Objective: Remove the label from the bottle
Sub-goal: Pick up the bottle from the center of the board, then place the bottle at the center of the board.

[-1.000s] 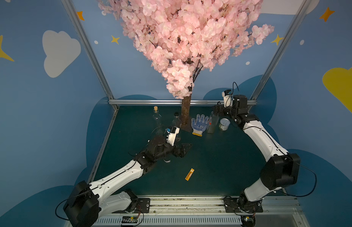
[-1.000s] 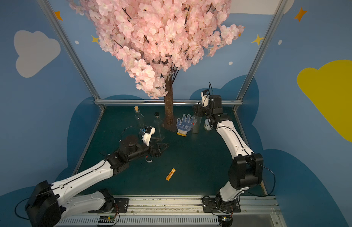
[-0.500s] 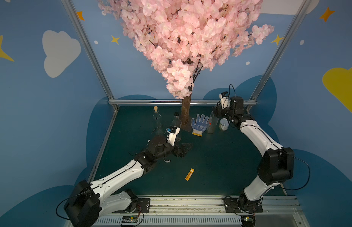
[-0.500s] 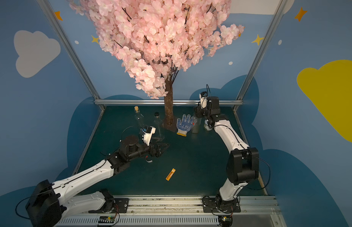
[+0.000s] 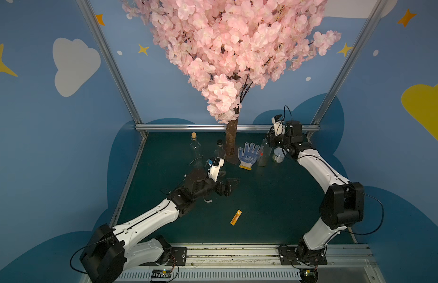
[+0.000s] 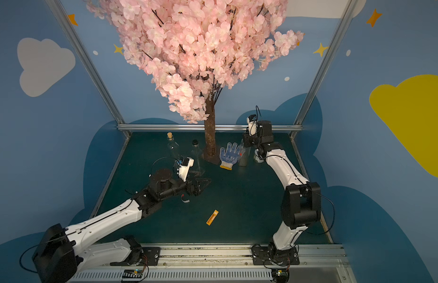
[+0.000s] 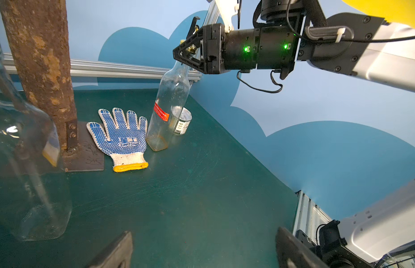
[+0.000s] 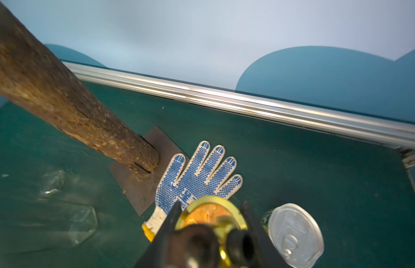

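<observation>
Two scraps lie nearest the front edge of the tabletop [image 5: 274, 208]: one flat orange strip [image 5: 236, 217] and, a little further in, one small curled white scrap [image 5: 208, 201]. The white scrap sits close under the left gripper [image 5: 231, 186], which hangs over the middle of the tabletop with its black jaws wide apart and nothing between them.

Three clear glass bottles stand toward the back edge. One corked bottle [image 5: 195, 147] and one black-capped bottle [image 5: 219, 150] are left of the single rough brown tree trunk [image 7: 39, 65], which is bolted to one flat metal plate [image 7: 85, 155]. Both are hard to make out against the dark green surface.

Right of the trunk lies one knitted white glove [image 7: 121, 137], blue-dotted, with a yellow cuff, palm up. Just beside it, near the back right corner, stands the third bottle [image 7: 169, 106]. It is tall and slim-necked, with brownish residue at its base and one red label [image 7: 161, 112] on its side. One small tin can [image 7: 183, 123] sits partly hidden behind it.

The right gripper [image 7: 186, 50] is at this bottle's gold cap [image 8: 211, 213], one jaw on each side. Whether they press it I cannot tell.
</observation>
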Tool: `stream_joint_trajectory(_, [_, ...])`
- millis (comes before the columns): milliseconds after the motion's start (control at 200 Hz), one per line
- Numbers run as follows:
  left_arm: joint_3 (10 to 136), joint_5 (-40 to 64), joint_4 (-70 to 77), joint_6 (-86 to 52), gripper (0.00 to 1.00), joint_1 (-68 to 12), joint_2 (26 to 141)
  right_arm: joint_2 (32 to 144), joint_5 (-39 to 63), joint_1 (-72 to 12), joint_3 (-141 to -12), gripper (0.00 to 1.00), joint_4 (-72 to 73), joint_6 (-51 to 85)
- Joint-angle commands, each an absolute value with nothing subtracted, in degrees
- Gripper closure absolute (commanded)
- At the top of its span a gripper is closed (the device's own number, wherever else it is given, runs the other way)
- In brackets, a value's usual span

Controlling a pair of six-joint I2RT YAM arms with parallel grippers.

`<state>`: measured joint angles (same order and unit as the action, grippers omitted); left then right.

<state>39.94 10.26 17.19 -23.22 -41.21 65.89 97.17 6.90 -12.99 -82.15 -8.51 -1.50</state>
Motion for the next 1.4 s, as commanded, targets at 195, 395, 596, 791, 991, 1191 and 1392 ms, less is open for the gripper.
stream_joint_trajectory(195, [38.1, 9.9, 19.4, -21.6, 0.06, -41.3, 64.2, 97.3, 8.9, -13.3, -81.2, 0.89, -8.3, -2.3])
stream_joint_trajectory(395, [37.9, 10.1, 19.1, -20.1, 0.06, -41.2, 62.7, 94.2, 9.7, -13.9, -81.1, 1.0, -10.1, -2.9])
stream_joint_trajectory(596, [37.8, 10.8, 19.0, -18.7, 0.06, -41.2, 61.1, 87.6, 9.6, -16.6, -78.8, 1.0, -12.1, -3.1])
stream_joint_trajectory(791, [37.6, 12.1, 19.5, -18.1, 0.06, -41.2, 60.7, 81.0, 10.5, -19.3, -75.6, 1.0, -14.4, -1.8])
stream_joint_trajectory(991, [38.0, 15.0, 19.9, -16.8, 0.07, -41.2, 60.6, 74.0, 16.3, -21.9, -70.3, 1.0, -16.1, -1.3])
stream_joint_trajectory(1191, [37.9, 16.6, 20.0, -15.1, 0.06, -41.2, 59.9, 70.1, 26.7, -24.2, -65.7, 1.0, -15.5, -1.8])
stream_joint_trajectory(1392, [37.9, 17.0, 19.4, -14.6, 0.06, -41.2, 59.0, 71.0, 30.5, -28.6, -64.7, 1.0, -14.7, -5.8])
